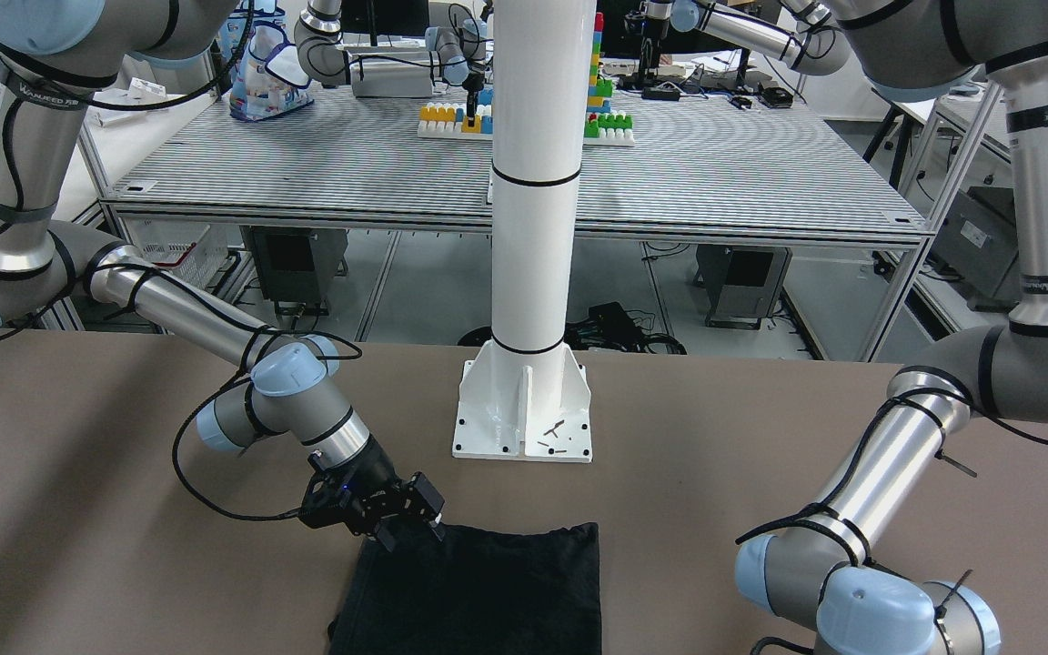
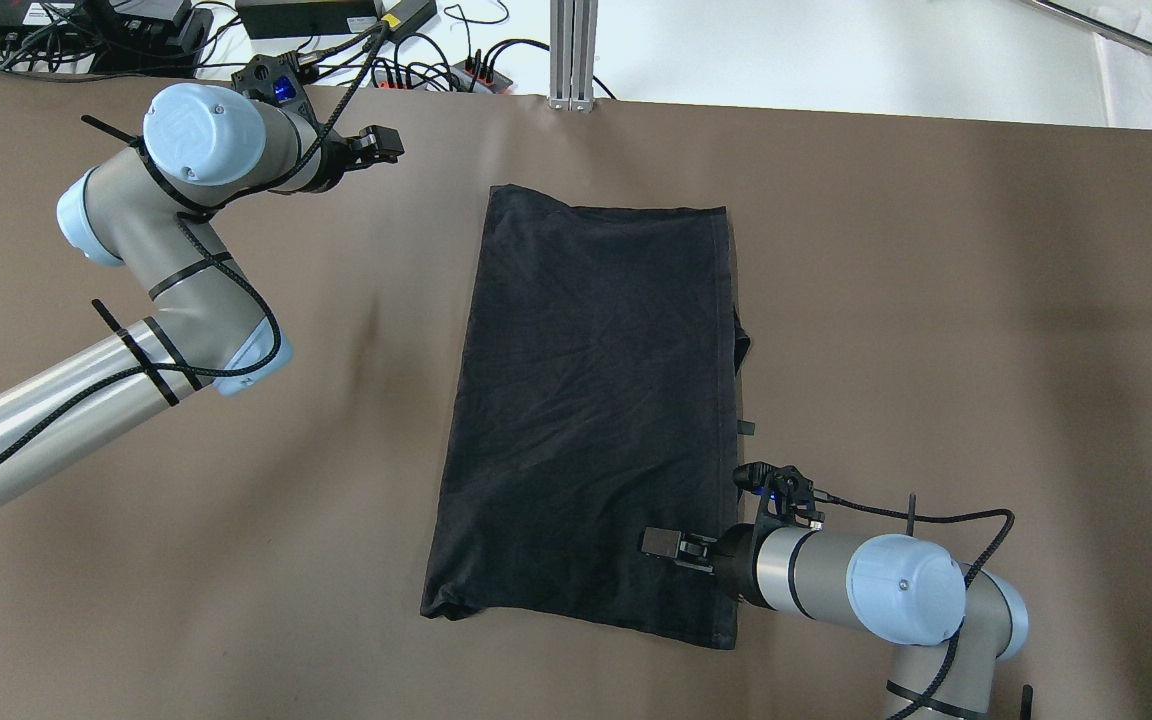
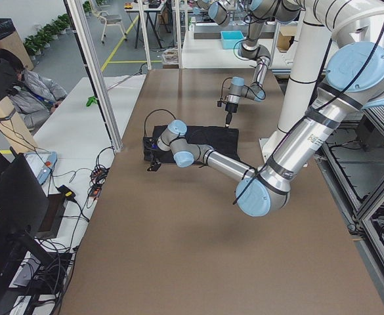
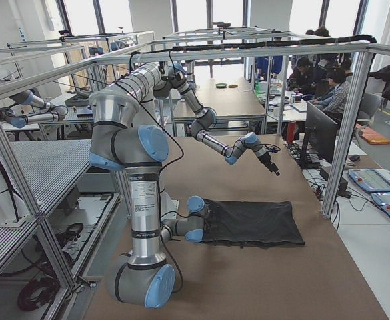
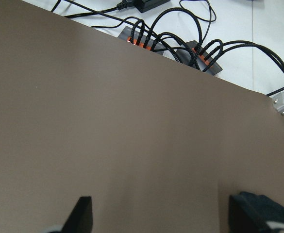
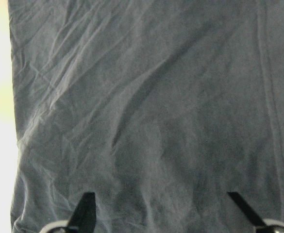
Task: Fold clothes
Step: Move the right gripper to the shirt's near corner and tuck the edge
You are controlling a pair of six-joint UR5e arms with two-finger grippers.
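Front: right claw hovered low over the garment, at its robot-side corner, likely placed to pinch that corner for a fold.
Overhead: garment lay flat mid-table, a long rectangle (one side edge slightly rumpled); left claw sat apart, beyond the far corner.
Left wrist: left claw gaped wide over the table, holding nothing.
Right wrist: right claw stood parted above wrinkled fabric, nothing gripped yet.
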